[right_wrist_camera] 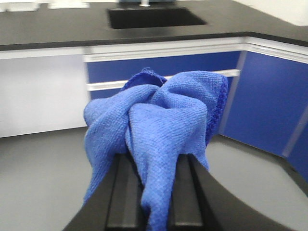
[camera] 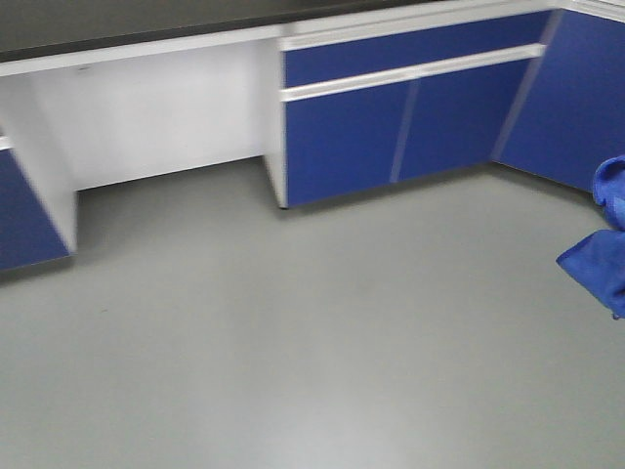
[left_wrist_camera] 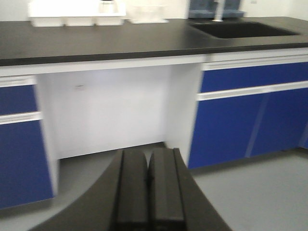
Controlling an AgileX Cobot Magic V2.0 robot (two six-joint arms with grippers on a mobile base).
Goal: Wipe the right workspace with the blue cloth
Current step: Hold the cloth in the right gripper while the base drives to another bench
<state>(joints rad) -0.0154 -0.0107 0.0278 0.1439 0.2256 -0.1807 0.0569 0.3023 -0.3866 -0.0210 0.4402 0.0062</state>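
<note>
The blue cloth [right_wrist_camera: 159, 125] is bunched up and pinched between the black fingers of my right gripper [right_wrist_camera: 156, 159], which is shut on it. It hangs in the air over the grey floor, facing the cabinets. In the front view only a fold of the blue cloth [camera: 601, 244] shows at the right edge, and neither gripper shows there. My left gripper [left_wrist_camera: 147, 153] is shut with nothing in it, its pads pressed together, also held above the floor. The right workspace is out of view.
Ahead runs a black benchtop [right_wrist_camera: 57, 29] with a sunken sink [right_wrist_camera: 154, 17] and white tubs [left_wrist_camera: 77, 14]. Below it are blue cabinet doors [camera: 391, 127] and a white knee recess [left_wrist_camera: 110, 110]. The cabinets turn a corner at the right [right_wrist_camera: 274, 101]. Grey floor [camera: 293, 342] lies in between.
</note>
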